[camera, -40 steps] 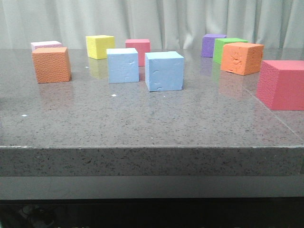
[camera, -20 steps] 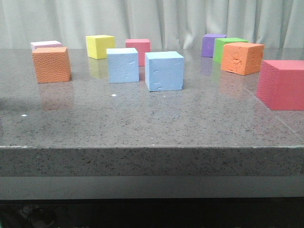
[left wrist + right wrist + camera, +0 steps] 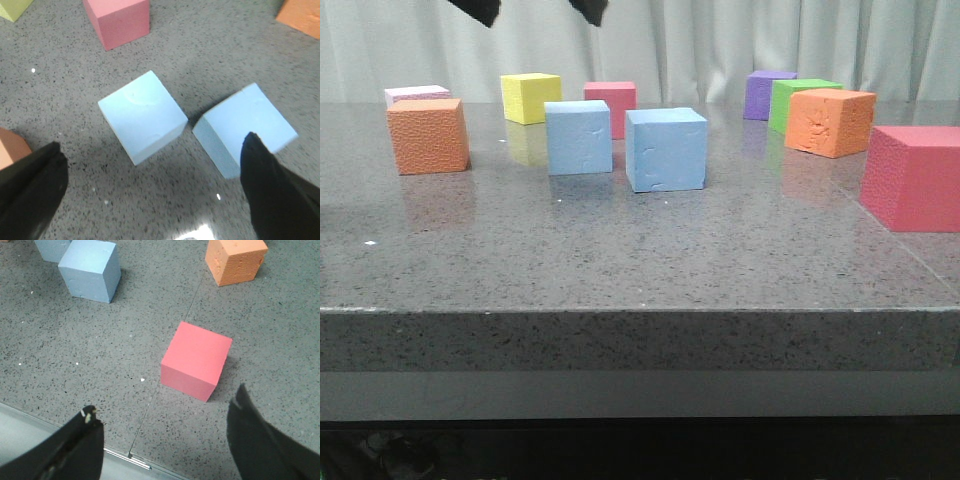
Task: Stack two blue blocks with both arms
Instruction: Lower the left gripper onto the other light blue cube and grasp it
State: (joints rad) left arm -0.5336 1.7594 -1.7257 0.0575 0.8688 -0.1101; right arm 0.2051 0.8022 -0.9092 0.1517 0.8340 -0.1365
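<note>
Approach stage, by the look of it – nothing grasped, nothing stacked.

Left tool (image 3: 150, 195): released, fingers spread wide, nothing between them. Directly beneath the gap, one blue block (image 3: 142, 122), sitting flat on the desk (image 3: 210, 55). Just beside it and under the other fingertip, the second blue block (image 3: 243, 129), apart from the first by a narrow gap, not touching. Farther out from that tool, a pink cube (image 3: 118, 20) and the corner of an orange cube (image 3: 302, 15). In the front view, only the two dark fingertips of the left tool (image 3: 535, 10) at the top edge, high above the blue pair (image 3: 579, 137) (image 3: 666, 150) – well clear of both.

Right tool (image 3: 165, 440): likewise released, empty, hovering near the desk's front edge. Closest beneath it, a pink cube (image 3: 196, 360); beyond, an orange cube (image 3: 234, 260); farthest and off to one side, a blue block (image 3: 91, 270). Not in the front view at all.

Next move, judged from this: lower the left tool straight down over the block centred under it, fingers straddling two opposite faces, then clench. Worth minding the neighbour – the outer fingertip hangs over the second block, so a descent without a slight shift or narrowing risks landing on it or nudging it. Foam, so probably forgiving under a firm pinch. Right tool well apart from either blue block; a long reach across needed before any share in the stacking.
</note>
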